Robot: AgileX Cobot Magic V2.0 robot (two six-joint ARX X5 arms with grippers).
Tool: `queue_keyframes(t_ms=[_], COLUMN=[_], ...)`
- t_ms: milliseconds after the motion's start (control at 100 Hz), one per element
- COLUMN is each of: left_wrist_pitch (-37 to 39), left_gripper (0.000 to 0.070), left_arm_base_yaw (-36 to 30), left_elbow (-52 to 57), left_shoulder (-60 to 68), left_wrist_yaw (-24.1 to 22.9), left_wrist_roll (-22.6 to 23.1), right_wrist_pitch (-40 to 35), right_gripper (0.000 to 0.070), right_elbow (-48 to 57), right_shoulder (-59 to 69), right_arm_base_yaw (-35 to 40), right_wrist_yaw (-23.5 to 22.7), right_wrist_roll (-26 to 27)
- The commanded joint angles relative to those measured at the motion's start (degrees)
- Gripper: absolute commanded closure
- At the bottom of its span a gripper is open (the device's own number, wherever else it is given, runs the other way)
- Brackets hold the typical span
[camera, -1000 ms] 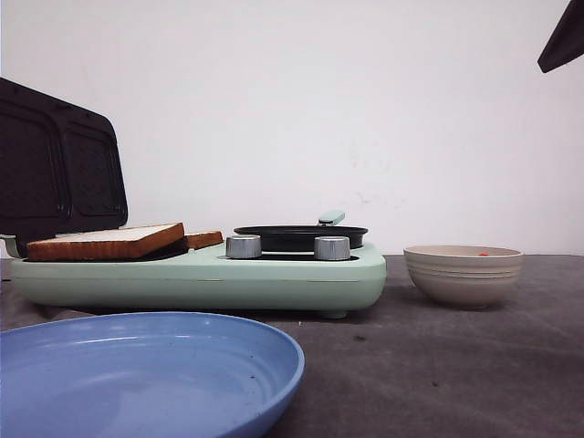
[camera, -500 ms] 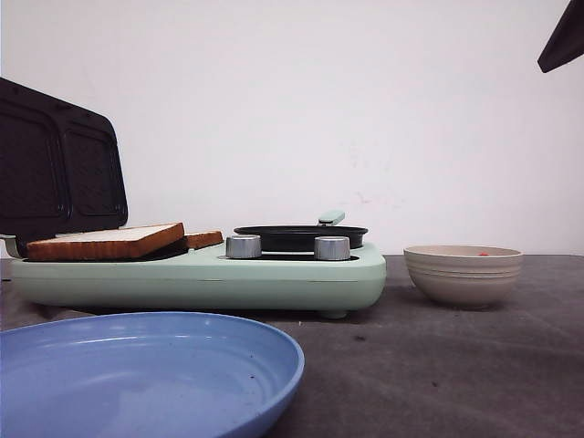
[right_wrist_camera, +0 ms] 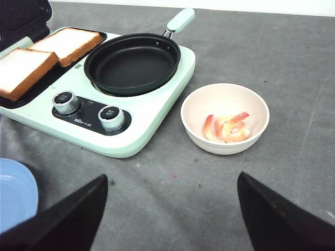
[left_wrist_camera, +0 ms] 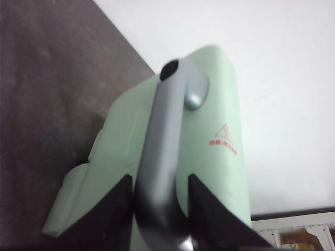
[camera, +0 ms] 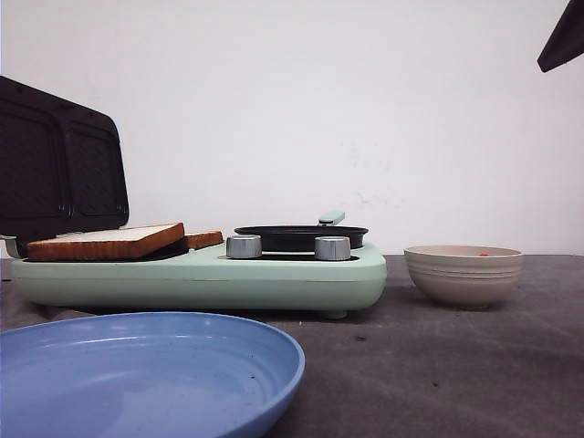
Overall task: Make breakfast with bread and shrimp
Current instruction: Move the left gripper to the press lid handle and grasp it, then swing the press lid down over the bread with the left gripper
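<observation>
Two slices of bread (right_wrist_camera: 44, 52) lie side by side on the dark sandwich plate of the mint-green breakfast maker (right_wrist_camera: 141, 123), at the nine o'clock end of the bench (right_wrist_camera: 293, 68) in the front view. Lid (camera: 59, 164) stands raised behind them, tilted back, not yet lowered. Left claw (left_wrist_camera: 159, 209) sits closed around the lid's grey handle (left_wrist_camera: 165, 151), a dark finger on each side of it, per the left wrist view. Black frying pan (right_wrist_camera: 131, 63) sits empty on the maker's other half, its pale green handle (right_wrist_camera: 179, 20) pointing away toward the wall. Shrimp (right_wrist_camera: 227, 127), a few orange-pink pieces, rest inside the beige bowl (right_wrist_camera: 207, 104), just beside the maker toward three o'clock. Blue plate (camera: 146, 374) lies nearest the camera at seven o'clock, bare. Right claw (right_wrist_camera: 172, 214) hovers above the bench with its fingers spread wide and nothing between them, the bowl ahead of it. Judgement: bread is loaded and the lid step is in hand; shrimp transfer not yet begun. Next move likely calls for swinging the lid down evenly over both slices without dragging the maker, then the right claw descending into the bowl and narrowing to pinch a small, slippery piece.
</observation>
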Motion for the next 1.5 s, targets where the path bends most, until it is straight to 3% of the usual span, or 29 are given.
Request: queue_keyframes(t_ms=[0,400,670,1010,1490], left_wrist_pitch=[0.0,0.1,-1.0,-4.8,-12.2], left_gripper=[0.0689,0.0689,0.0689,0.0689,0.0689], left_arm_base_yaw=[-0.2,-5.2,-11.9,-20.9,-31.1], left_elbow=[0.8,0.8,0.8,0.8,0.8], left_shoulder=[1.0,1.0,1.0,1.0,1.0], left_wrist_yaw=[0.2,0.0,-3.3,-10.3,-24.6], left_wrist_roll=[1.2,2.6,5.0,10.4,21.9], right_wrist_pitch=[0.5,0.4,0.3,-1.2,-1.8], right_gripper=[0.0221,0.0221,0.0221,0.0221,0.0221], right_elbow=[0.2,0.2,0.2,0.2,0.2], right_shoulder=[0.2,0.2,0.2,0.2,0.2], right_arm_base_yaw=[0.3,0.3,0.3,0.3,0.4], right_wrist_yaw=[0.0,0.0,0.0,0.0,-0.1], right_wrist_roll=[0.8,1.3,2.4,2.4,2.8])
